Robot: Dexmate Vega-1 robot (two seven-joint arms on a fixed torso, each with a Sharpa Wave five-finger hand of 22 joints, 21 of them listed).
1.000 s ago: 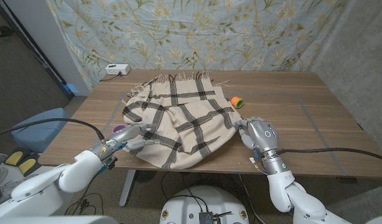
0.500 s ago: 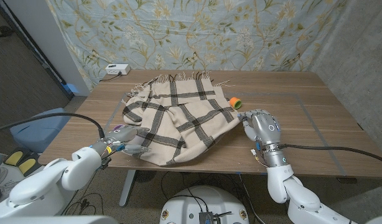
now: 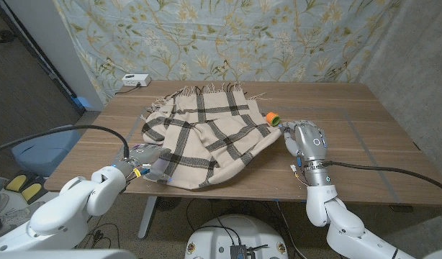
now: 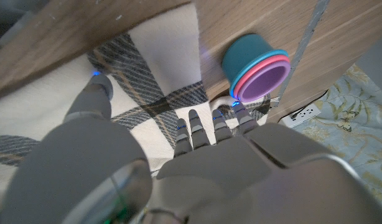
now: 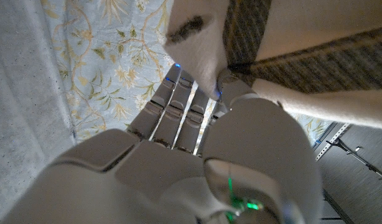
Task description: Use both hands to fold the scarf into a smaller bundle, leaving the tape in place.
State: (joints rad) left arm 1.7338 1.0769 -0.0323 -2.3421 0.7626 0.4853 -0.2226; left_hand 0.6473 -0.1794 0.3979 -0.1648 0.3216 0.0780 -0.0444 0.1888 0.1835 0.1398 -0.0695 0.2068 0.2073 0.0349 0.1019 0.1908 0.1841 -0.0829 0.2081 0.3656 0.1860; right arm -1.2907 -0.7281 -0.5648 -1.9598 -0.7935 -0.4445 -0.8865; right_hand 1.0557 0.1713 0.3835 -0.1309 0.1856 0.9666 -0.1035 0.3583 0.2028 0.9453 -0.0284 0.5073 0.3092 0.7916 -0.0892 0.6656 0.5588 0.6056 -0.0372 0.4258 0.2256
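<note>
The cream scarf with dark plaid lines lies bunched on the wooden table, its near edge just short of the front. My left hand is open over the scarf's near left edge, thumb and fingers spread above the cloth. My right hand stands at the scarf's right edge. In the right wrist view a scarf corner is pinched between its thumb and fingers. The orange tape roll sits on the table just beyond the right hand, next to the scarf.
Stacked teal, pink and purple cups lie on the table beside my left hand. A white box sits at the far left corner. Grey tape lines mark the tabletop. A floral curtain hangs behind.
My right hand has moved away from the front edge toward the tape roll, drawing the scarf's right edge with it. My left arm has shifted and the scarf's near edge has moved back from the table's front edge.
</note>
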